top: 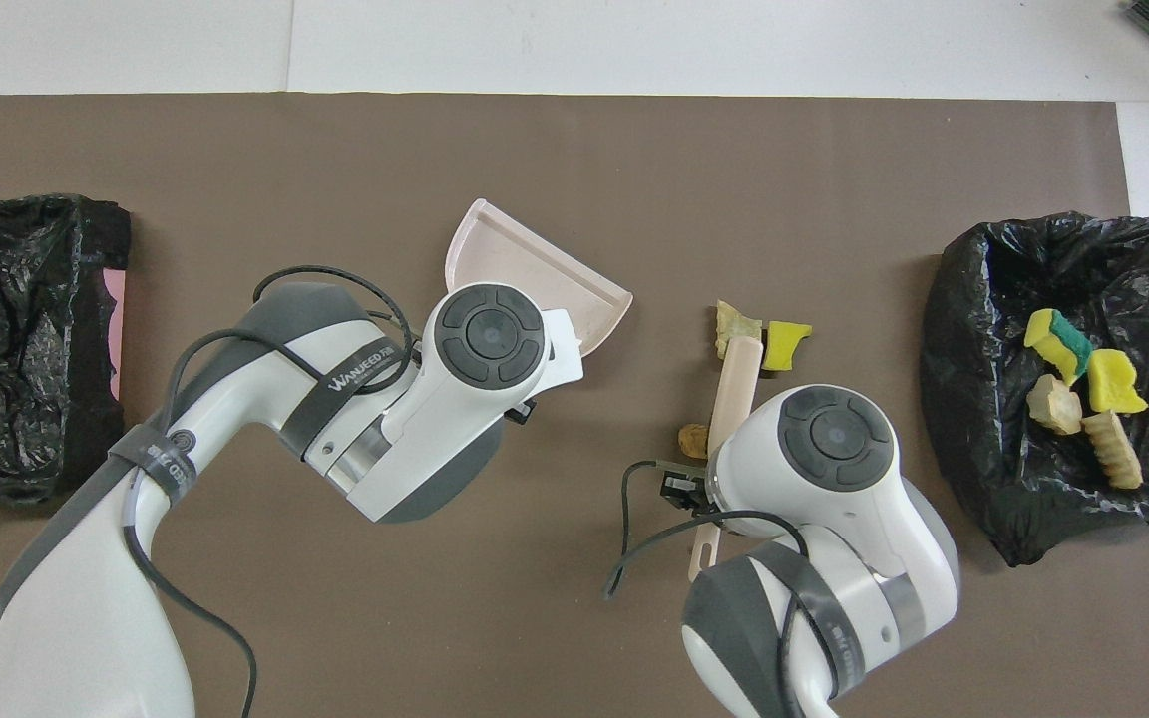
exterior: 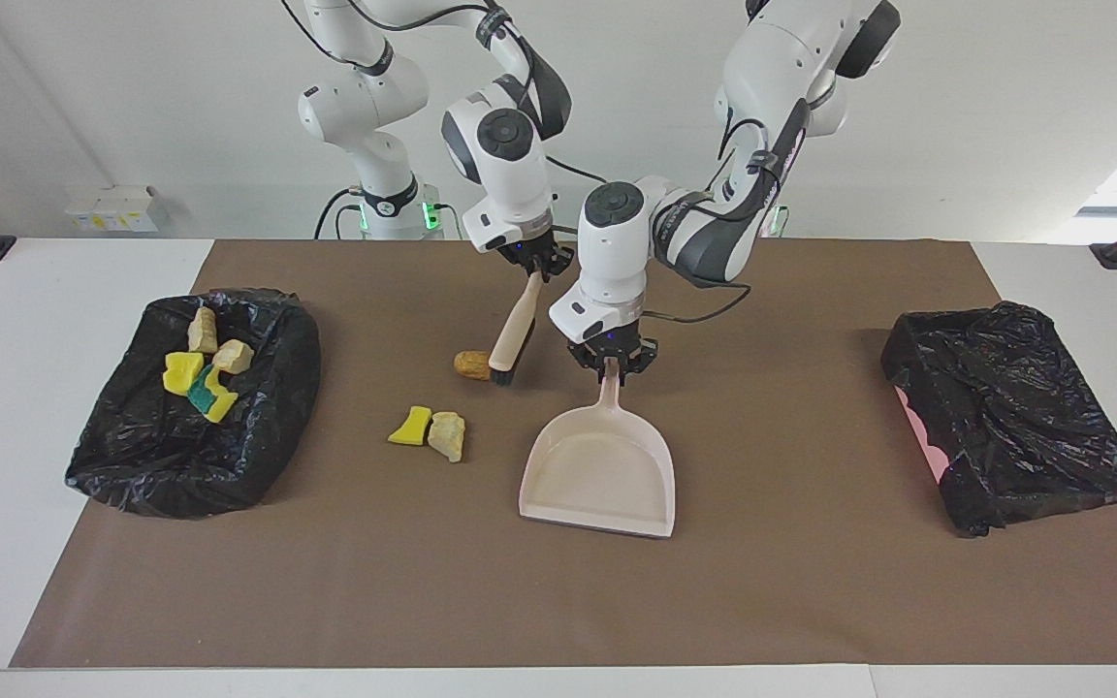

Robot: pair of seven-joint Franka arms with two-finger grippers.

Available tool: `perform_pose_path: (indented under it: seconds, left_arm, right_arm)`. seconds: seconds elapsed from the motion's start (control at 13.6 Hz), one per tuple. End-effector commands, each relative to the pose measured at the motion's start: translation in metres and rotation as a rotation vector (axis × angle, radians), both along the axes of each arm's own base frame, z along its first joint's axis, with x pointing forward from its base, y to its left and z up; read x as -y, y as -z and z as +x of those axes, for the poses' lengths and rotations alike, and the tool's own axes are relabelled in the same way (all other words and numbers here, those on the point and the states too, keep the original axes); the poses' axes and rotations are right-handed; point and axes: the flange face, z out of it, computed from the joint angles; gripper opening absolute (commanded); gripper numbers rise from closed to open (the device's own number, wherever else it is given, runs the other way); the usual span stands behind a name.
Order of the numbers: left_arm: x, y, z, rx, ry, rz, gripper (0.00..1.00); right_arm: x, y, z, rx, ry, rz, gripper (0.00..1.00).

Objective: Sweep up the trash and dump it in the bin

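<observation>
Bristles of the beige brush, pinched by your right gripper, sit against the brown oval lump. Your left gripper clamps the smooth beige plastic dustpan by its handle; a spongy yellow bit and a rough pale chunk lie beside it, other scraps in the black-lined bin.

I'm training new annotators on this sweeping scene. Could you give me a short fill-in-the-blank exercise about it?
1. The right pincer holds the ____ by its handle.
2. The left pincer holds the handle of the ____, which contains no trash.
3. ____ scraps lie in the open bin at the right arm's end of the table.
4. The brush bristles sit next to the ____ lump on the mat.

Missing words: brush; dustpan; four; brown
</observation>
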Motion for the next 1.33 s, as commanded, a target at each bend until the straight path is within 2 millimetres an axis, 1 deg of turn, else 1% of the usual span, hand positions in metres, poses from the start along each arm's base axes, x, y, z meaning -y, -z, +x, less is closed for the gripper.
perform_pose_path:
  seconds: [0.0, 0.07, 0.22, 0.29, 0.37, 0.44, 0.66, 0.74, 0.88, 0.96, 1.03, 1.1, 1.18, 1.25]
  left_arm:
    - [-0.030, -0.016, 0.002, -0.087, 0.182, 0.013, 0.00]
    - [-0.036, -0.019, 0.002, -0.115, 0.250, 0.023, 0.00]
    - [-0.043, -0.019, 0.001, -0.155, 0.382, 0.035, 0.00]
    - [-0.049, -0.017, 0.004, -0.177, 0.471, 0.035, 0.00]
    - [-0.055, -0.015, 0.005, -0.199, 0.547, 0.036, 0.00]
    - [-0.059, -0.012, 0.005, -0.213, 0.605, 0.038, 0.00]
    - [-0.069, 0.001, -0.009, -0.237, 0.789, 0.051, 0.00]
    - [-0.072, 0.007, -0.014, -0.225, 0.813, 0.052, 0.00]
    - [-0.073, 0.019, -0.035, -0.195, 0.851, 0.066, 0.00]
    - [-0.068, 0.024, -0.046, -0.161, 0.874, 0.066, 0.00]
    - [-0.066, 0.027, -0.048, -0.132, 0.876, 0.057, 0.00]
    - [-0.059, 0.035, -0.054, -0.134, 0.876, 0.051, 0.00]
    - [-0.058, 0.040, -0.057, -0.127, 0.830, 0.046, 0.00]
    - [-0.058, 0.040, -0.057, -0.118, 0.786, 0.043, 0.00]
  right_arm:
    - [0.039, 0.000, 0.024, 0.008, -0.112, -0.054, 0.00]
    - [0.062, 0.004, 0.034, 0.002, -0.136, -0.061, 0.00]
    - [0.099, 0.008, 0.048, 0.000, -0.209, -0.087, 0.00]
    - [0.128, 0.012, 0.055, -0.008, -0.241, -0.095, 0.00]
    - [0.153, 0.014, 0.061, -0.015, -0.278, -0.103, 0.00]
    - [0.160, 0.024, 0.063, -0.032, -0.303, -0.112, 0.00]
    - [0.149, 0.051, 0.066, -0.056, -0.339, -0.106, 0.00]
    - [0.133, 0.053, 0.064, -0.058, -0.364, -0.099, 0.00]
    - [0.108, 0.054, 0.063, -0.060, -0.401, -0.087, 0.00]
    - [0.085, 0.057, 0.065, -0.062, -0.424, -0.073, 0.00]
    - [0.062, 0.059, 0.066, -0.062, -0.430, -0.036, 0.00]
    - [0.043, 0.059, 0.068, -0.058, -0.436, -0.011, 0.00]
    - [0.025, 0.056, 0.069, -0.043, -0.454, 0.007, 0.00]
    - [0.011, 0.051, 0.069, -0.028, -0.464, 0.025, 0.00]
